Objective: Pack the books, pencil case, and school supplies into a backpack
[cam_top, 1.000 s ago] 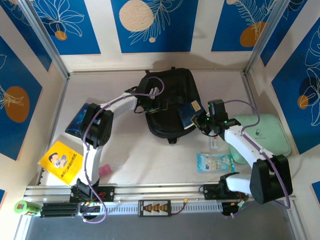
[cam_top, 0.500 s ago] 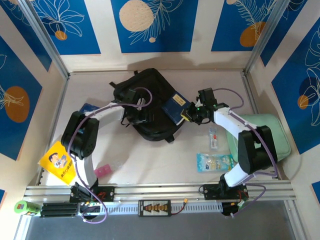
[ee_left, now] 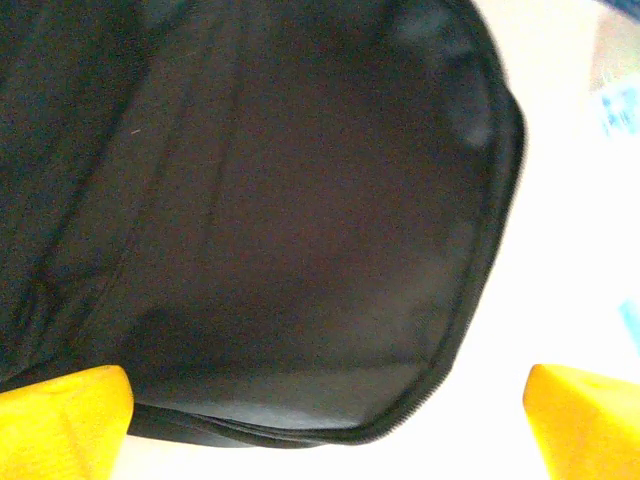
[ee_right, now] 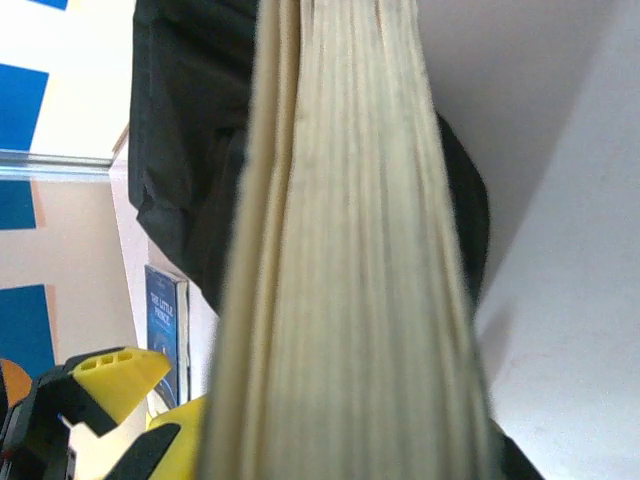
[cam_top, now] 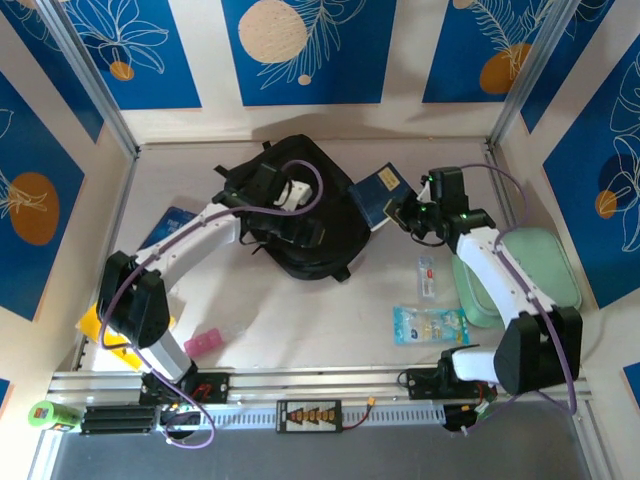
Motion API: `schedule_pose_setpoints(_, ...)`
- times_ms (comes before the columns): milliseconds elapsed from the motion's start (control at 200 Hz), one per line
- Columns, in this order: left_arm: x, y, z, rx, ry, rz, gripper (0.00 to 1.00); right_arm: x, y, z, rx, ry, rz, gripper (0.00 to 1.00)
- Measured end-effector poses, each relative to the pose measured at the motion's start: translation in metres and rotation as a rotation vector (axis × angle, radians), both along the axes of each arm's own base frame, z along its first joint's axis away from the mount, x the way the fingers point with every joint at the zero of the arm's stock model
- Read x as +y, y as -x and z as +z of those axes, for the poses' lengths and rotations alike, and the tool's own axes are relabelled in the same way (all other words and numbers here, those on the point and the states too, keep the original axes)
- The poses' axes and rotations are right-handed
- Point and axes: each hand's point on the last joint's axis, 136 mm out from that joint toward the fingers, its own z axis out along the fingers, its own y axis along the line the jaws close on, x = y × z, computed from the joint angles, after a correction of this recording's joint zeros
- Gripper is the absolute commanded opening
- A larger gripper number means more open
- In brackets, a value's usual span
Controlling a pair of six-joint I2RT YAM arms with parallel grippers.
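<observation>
The black backpack (cam_top: 320, 175) lies mid-table, and its fabric and zip edge (ee_left: 300, 250) fill the left wrist view. My left gripper (cam_top: 305, 228) hovers over it, open wide, yellow fingertips (ee_left: 60, 420) far apart with nothing between them (ee_left: 320, 440). My right gripper (cam_top: 402, 212) is shut on a dark blue book (cam_top: 378, 193) just right of the backpack. Its page edge (ee_right: 350, 250) stands between the jaws (ee_right: 340, 440). A second blue book (cam_top: 168, 225) (ee_right: 165, 320) lies left of the backpack. A yellow book (cam_top: 95, 322) is partly hidden under my left elbow.
A mint-green zip case (cam_top: 530, 270) lies at the right under my right arm. To the left of it are a clear packet with blue print (cam_top: 428, 325) and a small slim pack (cam_top: 427, 278). A small pink item (cam_top: 200, 343) sits near the left base.
My left gripper has opened wide above the backpack, and the left elbow swung out to the left. My right gripper carried the blue book up and right, away from the backpack.
</observation>
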Motion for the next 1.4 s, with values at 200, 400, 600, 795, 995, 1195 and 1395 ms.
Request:
schedule_pose_setpoints(200,-0.024,0.035,-0.016,-0.067,-0.179,-0.215,1.0,-0.035,0.016,-0.004,0.038,0.048,-0.102,0.0)
schedule_pose_setpoints(400,-0.037,0.045,-0.042,-0.082,-0.338,-0.358,0.91,-0.05,0.023,-0.004,0.047,0.066,-0.146,0.0)
schedule_pose_setpoints(600,-0.042,0.031,-0.058,-0.065,-0.442,-0.397,0.61,-0.051,0.03,-0.017,0.086,0.068,-0.148,0.0)
schedule_pose_setpoints(795,-0.041,0.024,-0.063,-0.059,-0.491,-0.393,0.57,-0.052,0.032,-0.018,0.088,0.064,-0.154,0.0)
schedule_pose_setpoints(995,-0.037,0.028,-0.066,-0.035,-0.512,-0.403,0.56,-0.057,0.031,-0.014,0.077,0.061,-0.172,0.0)
schedule_pose_setpoints(1195,-0.036,0.03,-0.075,-0.015,-0.549,-0.438,0.5,-0.059,0.033,-0.019,0.091,0.058,-0.18,0.0)
schedule_pose_setpoints(1395,-0.04,0.022,-0.076,-0.029,-0.58,-0.449,0.35,-0.059,0.035,-0.023,0.106,0.052,-0.189,0.0)
